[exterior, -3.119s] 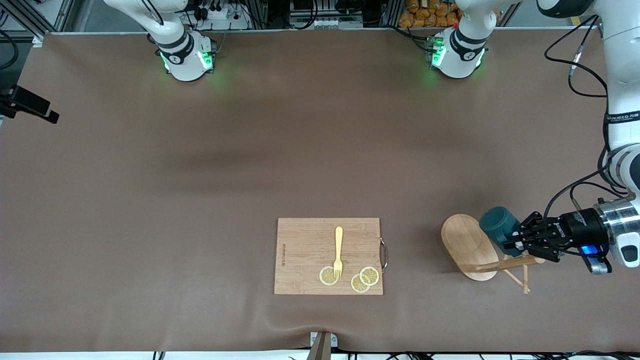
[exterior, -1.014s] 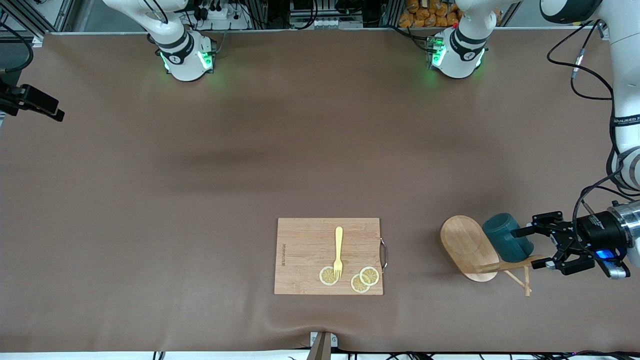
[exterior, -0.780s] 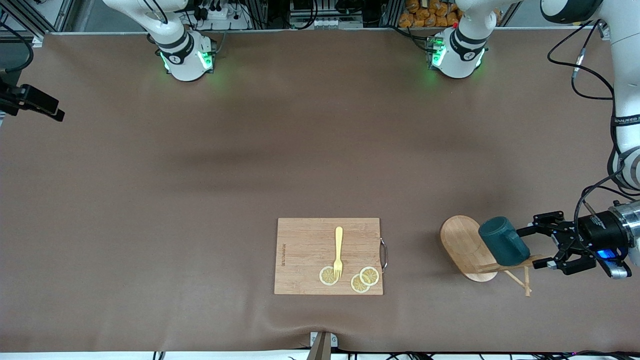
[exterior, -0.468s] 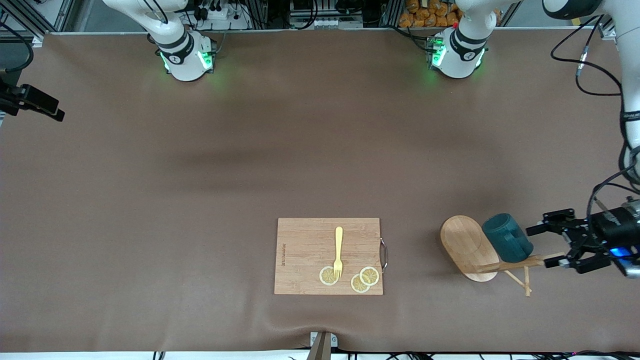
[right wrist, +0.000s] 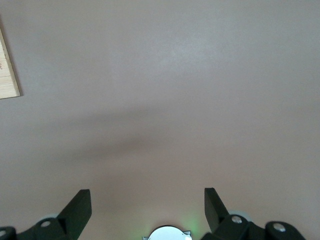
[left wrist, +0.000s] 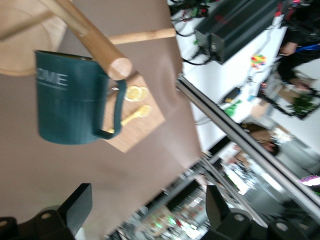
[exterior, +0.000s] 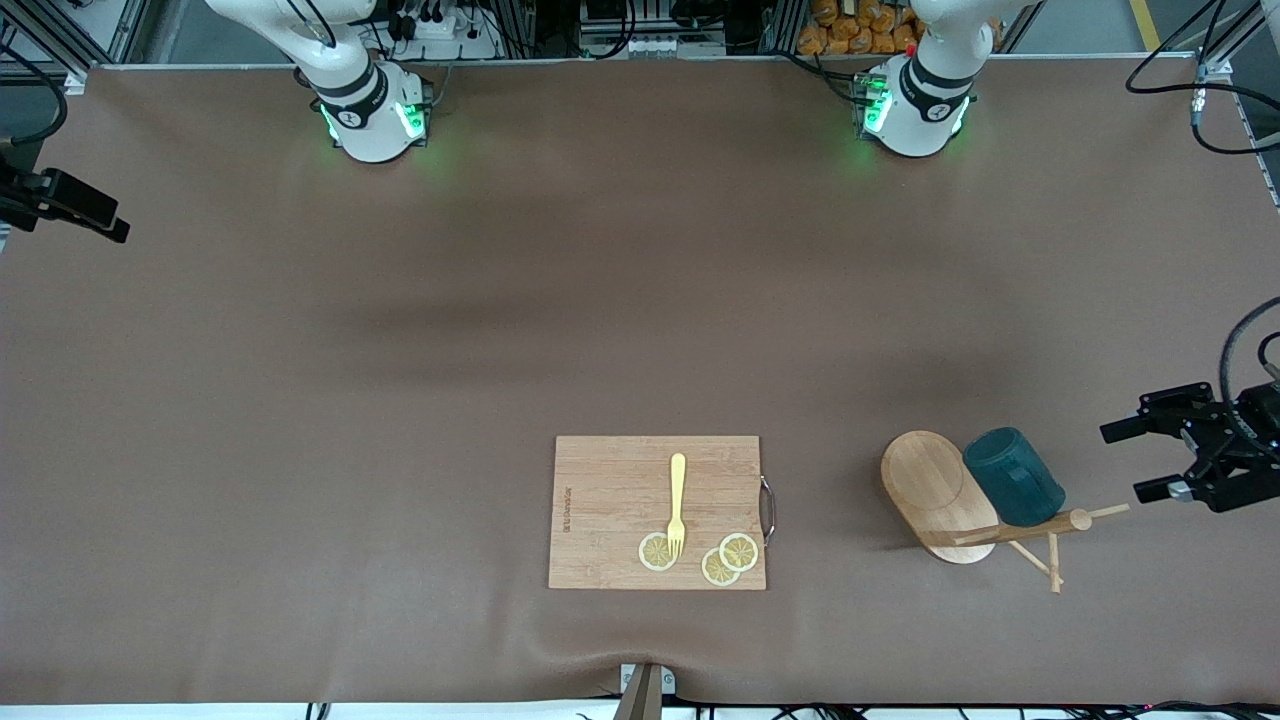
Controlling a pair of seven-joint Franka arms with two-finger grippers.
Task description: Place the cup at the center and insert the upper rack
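The dark teal cup (exterior: pixel 1013 490) hangs by its handle on the wooden rack (exterior: pixel 935 495), which stands upright, its post pointing up. In the left wrist view the cup (left wrist: pixel 72 102) shows its handle beside the post's end, with the rack (left wrist: pixel 87 35) above it. My left gripper (exterior: pixel 1125 462) is open and empty, apart from the cup, near the left arm's end; its fingers frame the left wrist view (left wrist: pixel 145 210). My right gripper (right wrist: pixel 147 207) is open and empty, high over bare table cover (right wrist: pixel 165 100).
A bamboo cutting board (exterior: pixel 655 510) with a yellow fork (exterior: pixel 677 500) and lemon slices (exterior: pixel 725 558) lies near the front edge, mid-table. The right arm's base (exterior: pixel 370 110) and the left arm's base (exterior: pixel 915 105) stand along the back edge.
My left gripper opened, let go of the cup and drew back toward the left arm's end of the table. The cup rocked and settled on the rack.
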